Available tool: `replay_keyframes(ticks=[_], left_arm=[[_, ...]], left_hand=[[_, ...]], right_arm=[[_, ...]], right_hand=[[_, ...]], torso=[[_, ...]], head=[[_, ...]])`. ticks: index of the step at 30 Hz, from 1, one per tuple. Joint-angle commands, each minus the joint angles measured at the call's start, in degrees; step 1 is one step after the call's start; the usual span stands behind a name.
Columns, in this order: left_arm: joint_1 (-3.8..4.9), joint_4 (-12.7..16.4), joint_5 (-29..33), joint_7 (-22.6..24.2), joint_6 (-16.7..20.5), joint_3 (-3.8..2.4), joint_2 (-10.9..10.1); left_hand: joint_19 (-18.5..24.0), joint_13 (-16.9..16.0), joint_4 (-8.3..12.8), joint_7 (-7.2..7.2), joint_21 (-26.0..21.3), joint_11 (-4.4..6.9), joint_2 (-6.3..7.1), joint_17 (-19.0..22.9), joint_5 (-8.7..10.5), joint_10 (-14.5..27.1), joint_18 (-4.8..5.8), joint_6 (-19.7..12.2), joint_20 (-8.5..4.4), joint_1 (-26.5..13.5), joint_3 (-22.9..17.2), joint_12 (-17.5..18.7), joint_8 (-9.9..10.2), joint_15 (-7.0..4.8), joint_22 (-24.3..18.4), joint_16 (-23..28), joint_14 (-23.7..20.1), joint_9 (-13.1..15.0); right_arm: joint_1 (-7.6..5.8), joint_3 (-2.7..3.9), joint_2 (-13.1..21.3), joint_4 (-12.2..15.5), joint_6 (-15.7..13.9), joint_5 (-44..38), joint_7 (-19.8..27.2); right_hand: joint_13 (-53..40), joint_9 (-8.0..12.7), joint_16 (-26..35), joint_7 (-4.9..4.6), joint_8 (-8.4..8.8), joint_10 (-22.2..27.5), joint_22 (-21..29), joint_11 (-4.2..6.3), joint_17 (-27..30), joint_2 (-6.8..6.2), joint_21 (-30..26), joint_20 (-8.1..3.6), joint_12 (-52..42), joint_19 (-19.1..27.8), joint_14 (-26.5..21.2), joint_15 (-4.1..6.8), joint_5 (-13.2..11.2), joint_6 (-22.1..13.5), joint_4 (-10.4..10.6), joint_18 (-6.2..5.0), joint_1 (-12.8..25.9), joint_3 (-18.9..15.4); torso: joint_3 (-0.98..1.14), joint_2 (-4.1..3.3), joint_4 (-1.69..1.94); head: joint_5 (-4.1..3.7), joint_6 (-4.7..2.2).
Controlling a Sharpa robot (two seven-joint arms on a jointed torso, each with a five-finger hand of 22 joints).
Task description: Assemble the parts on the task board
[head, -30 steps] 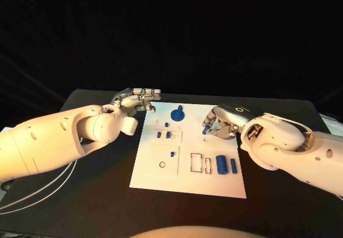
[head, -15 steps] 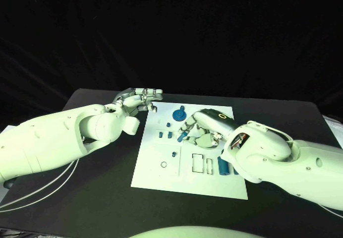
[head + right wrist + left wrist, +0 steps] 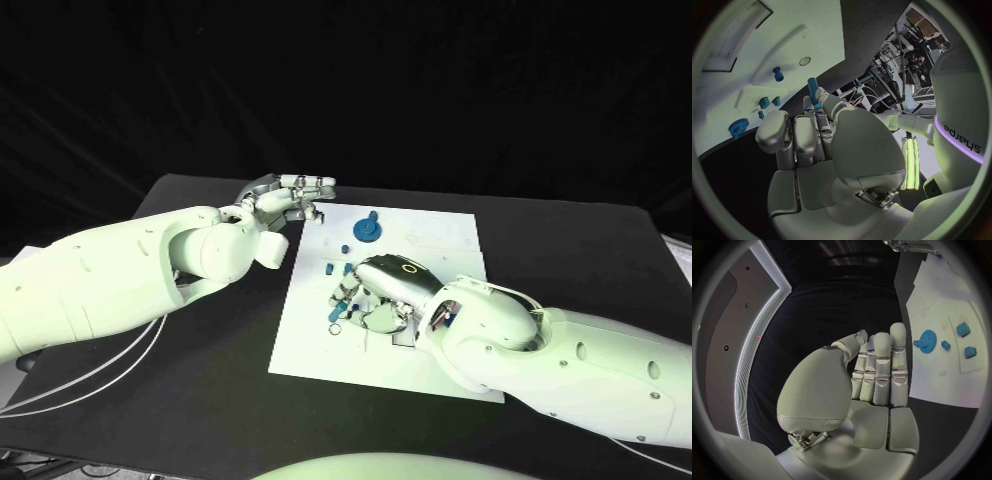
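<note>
The white task board (image 3: 447, 240) lies in the middle of the black table. A blue gear (image 3: 369, 229) stands near its far edge, with small blue parts (image 3: 335, 268) just nearer. My right hand (image 3: 381, 290) hovers well above the board's middle left and pinches a blue peg (image 3: 812, 88) between its fingertips, pointing at the board (image 3: 767, 40) near a round hole (image 3: 804, 61). My left hand (image 3: 296, 191) hangs over the table off the board's far left corner, fingers together. In the left wrist view a blue sliver shows between its fingers (image 3: 881, 365); a held part is unclear.
My right forearm (image 3: 562, 350) covers the board's near right part, where a blue piece (image 3: 441, 318) peeks out beside the wrist. Black table (image 3: 577, 240) lies bare to the right of the board. The left forearm (image 3: 116, 280) crosses the table's left side.
My right hand has carried the blue peg from the board's right edge leftward and nearer, to its middle left. The left hand has stayed where it was.
</note>
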State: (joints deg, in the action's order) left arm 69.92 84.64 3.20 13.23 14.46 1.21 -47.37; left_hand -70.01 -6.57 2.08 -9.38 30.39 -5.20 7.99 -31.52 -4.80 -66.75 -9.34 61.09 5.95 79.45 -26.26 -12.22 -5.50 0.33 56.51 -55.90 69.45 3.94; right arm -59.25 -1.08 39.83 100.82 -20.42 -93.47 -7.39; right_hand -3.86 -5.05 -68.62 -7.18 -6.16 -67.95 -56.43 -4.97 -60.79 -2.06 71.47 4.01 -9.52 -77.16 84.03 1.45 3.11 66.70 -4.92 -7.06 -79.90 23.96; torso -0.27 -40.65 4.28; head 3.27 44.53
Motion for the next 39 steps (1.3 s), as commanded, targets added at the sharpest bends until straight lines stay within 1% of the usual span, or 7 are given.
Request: replay_keyframes(ticks=[1, 4, 12, 18, 22, 27, 39], left_arm=[[0.03, 0.1, 0.2, 0.5, -1.1, -0.04, 0.1], [0.03, 0.1, 0.3, 0.4, -1.1, -0.04, 0.1], [0.03, 0.3, 0.3, 0.4, -1.1, -0.04, 0.1], [0.03, 0.3, 0.3, 0.3, -1.1, -0.04, 0.1], [0.03, 0.3, 0.3, 0.3, -1.1, -0.04, 0.1], [0.03, 0.4, 0.3, 0.2, -1.1, -0.04, 0.1], [0.03, 0.4, 0.3, 0.2, -1.1, -0.04, 0.1]], left_hand=[[0.4, -0.1, 0.0, 0.00, -0.3, 0.10, -0.27, 0.1, -0.01, 0.5, -1.09, -0.5, 0.07, -0.2, 0.4, -0.2, -0.1, 0.01, -0.1, 0.1, -0.3, -0.1], [0.4, -0.1, 0.0, 0.00, -0.3, 0.10, -0.27, 0.1, -0.01, 0.5, -1.09, -0.5, 0.07, -0.2, 0.4, -0.2, -0.1, 0.01, -0.1, 0.1, -0.3, -0.1], [0.4, -0.1, 0.0, 0.00, -0.3, 0.10, -0.27, 0.1, -0.01, 0.5, -1.09, -0.5, 0.07, -0.2, 0.4, -0.2, -0.1, 0.01, -0.1, 0.1, -0.3, -0.1], [0.4, -0.1, 0.0, 0.00, -0.3, 0.10, -0.27, 0.1, -0.01, 0.5, -1.09, -0.5, 0.07, -0.2, 0.4, -0.2, -0.1, 0.01, -0.1, 0.1, -0.3, -0.1], [0.4, -0.1, 0.0, 0.00, -0.3, 0.10, -0.27, 0.1, -0.01, 0.5, -1.09, -0.5, 0.07, -0.2, 0.4, -0.2, -0.1, 0.01, -0.1, 0.1, -0.3, -0.1], [0.4, -0.1, 0.0, 0.00, -0.3, 0.10, -0.27, 0.1, -0.01, 0.5, -1.09, -0.5, 0.07, -0.2, 0.4, -0.2, -0.1, 0.01, -0.1, 0.1, -0.3, -0.1], [0.4, -0.1, 0.0, 0.00, -0.3, 0.10, -0.27, 0.1, -0.01, 0.5, -1.09, -0.5, 0.07, -0.2, 0.4, -0.2, -0.1, 0.01, -0.1, 0.1, -0.3, -0.1]], right_arm=[[0.34, -0.01, -0.6, -0.8, 3.0, -2.2, 1.1], [0.54, -0.03, -0.9, -1.4, 3.8, -2.7, 0.5], [0.70, -0.07, -1.4, -2.1, 6.5, -4.4, -1.4], [0.72, -0.19, -1.9, -2.5, 8.3, -4.8, -2.1], [0.74, -0.32, -2.3, -2.9, 8.9, -5.2, -2.6], [0.78, -0.39, -2.7, -3.1, 9.2, -6.0, -3.5], [1.02, -0.53, -3.7, -3.7, 9.9, -7.8, -4.7]], right_hand=[[-0.1, 0.0, 0.1, -0.22, 0.06, -1.9, 0.1, 1.64, 0.0, 0.48, 0.1, 0.22, -0.1, -0.1, 1.6, 0.05, 0.3, 0.0, 0.2, 0.81, -0.3, 0.3], [-0.1, 0.0, 0.1, -0.22, 0.06, -1.9, 0.1, 1.64, 0.0, 0.48, 0.1, 0.22, -0.1, -0.1, 1.6, 0.05, 0.3, 0.0, 0.2, 0.81, -0.3, 0.3], [0.0, 0.0, 0.1, -0.23, 0.09, -1.9, 0.2, 1.63, 0.2, 0.46, 0.0, 0.24, 0.0, 0.0, 1.5, 0.04, 0.3, 0.0, 0.2, 0.79, -0.2, 0.3], [0.0, 0.0, 0.1, -0.22, 0.10, -1.8, 0.2, 1.63, 0.1, 0.45, 0.0, 0.24, 0.0, 0.0, 1.5, 0.04, 0.3, 0.0, 0.2, 0.79, -0.2, 0.3], [0.0, 0.0, 0.1, -0.22, 0.10, -1.8, 0.2, 1.63, 0.1, 0.45, 0.0, 0.24, 0.0, 0.0, 1.5, 0.04, 0.3, 0.0, 0.2, 0.79, -0.2, 0.3], [0.0, 0.0, 0.2, -0.22, 0.11, -1.8, 0.2, 1.62, 0.2, 0.45, 0.0, 0.25, 0.0, 0.0, 1.5, 0.03, 0.3, 0.0, 0.3, 0.78, -0.1, 0.3], [0.0, 0.0, 0.1, -0.21, 0.13, -1.8, 0.2, 1.61, 0.2, 0.48, 0.0, 0.26, 0.1, 0.0, 1.5, 0.02, 0.3, -0.1, 0.3, 0.79, -0.1, 0.3]], torso=[[0.05, 0.00, -0.01], [0.00, 0.05, -0.03], [0.05, 0.02, -0.08], [0.01, 0.06, -0.08], [0.07, 0.00, -0.01], [0.00, 0.03, -0.05], [0.02, 0.04, -0.07]], head=[[0.18, 0.12], [0.21, 0.27], [0.28, 0.42], [0.25, 0.48], [0.33, 0.56], [0.32, 0.66], [0.43, 0.67]])
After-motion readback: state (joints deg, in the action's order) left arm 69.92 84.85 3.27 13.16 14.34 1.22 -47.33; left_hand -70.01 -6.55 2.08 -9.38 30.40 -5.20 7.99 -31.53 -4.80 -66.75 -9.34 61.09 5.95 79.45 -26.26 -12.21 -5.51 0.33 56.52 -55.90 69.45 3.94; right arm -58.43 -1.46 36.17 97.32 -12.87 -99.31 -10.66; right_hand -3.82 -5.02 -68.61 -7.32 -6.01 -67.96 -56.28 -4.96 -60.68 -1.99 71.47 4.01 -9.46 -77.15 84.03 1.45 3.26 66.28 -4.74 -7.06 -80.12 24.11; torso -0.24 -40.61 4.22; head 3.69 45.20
